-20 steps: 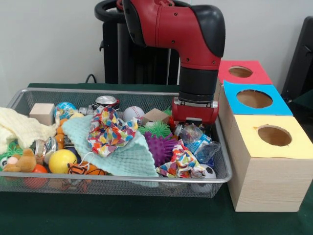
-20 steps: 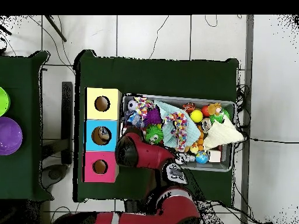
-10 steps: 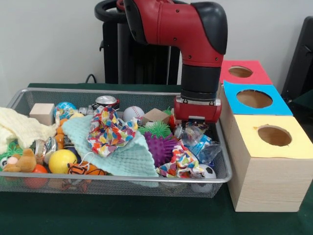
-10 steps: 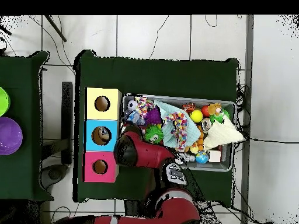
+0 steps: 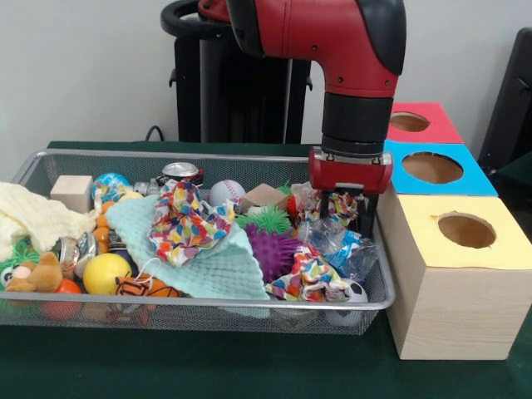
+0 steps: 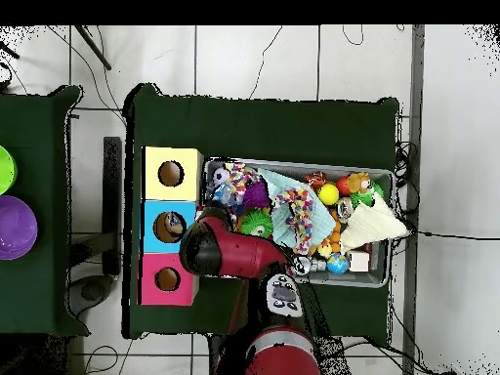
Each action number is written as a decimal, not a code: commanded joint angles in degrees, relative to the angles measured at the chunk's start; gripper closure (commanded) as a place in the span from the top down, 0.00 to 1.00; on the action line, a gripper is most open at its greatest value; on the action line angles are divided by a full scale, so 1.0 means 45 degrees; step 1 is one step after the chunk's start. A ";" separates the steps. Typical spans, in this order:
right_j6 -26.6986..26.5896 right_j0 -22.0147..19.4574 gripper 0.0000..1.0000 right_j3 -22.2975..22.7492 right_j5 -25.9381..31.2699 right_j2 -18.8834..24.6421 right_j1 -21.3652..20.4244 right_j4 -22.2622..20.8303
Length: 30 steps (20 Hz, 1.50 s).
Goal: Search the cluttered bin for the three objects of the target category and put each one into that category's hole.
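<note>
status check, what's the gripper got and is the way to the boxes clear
Gripper shut on patterned cloth, lifted just above the bin. Hangs beside the blue box. Bin rim and box wall stand between, nothing else in the way.

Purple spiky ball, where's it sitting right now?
In the front view the purple spiky ball lies in the wire bin, right of centre, just below the green spiky ball and against the mint cloth.

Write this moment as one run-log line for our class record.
phase: lift | end effector: shut on patterned cloth | position: above wire bin right end, beside yellow box | holes: nothing entering
</note>
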 commanded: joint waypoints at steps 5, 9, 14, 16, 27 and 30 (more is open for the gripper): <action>0.1729 -0.0002 1.00 -0.1341 0.1418 0.0234 -0.0908 0.0292; 0.1802 0.0061 1.00 -0.1385 0.1287 0.0180 -0.0740 0.0277; 0.1769 0.0025 1.00 -0.1397 0.1422 0.0186 -0.0784 0.0284; 0.1764 0.0035 1.00 -0.1316 0.1581 0.0147 -0.0929 0.0290; 0.3561 0.0156 1.00 -0.0467 0.0473 -0.0276 -0.1624 0.1466; 0.4224 0.0108 1.00 0.0006 0.0722 -0.0233 -0.1556 0.2212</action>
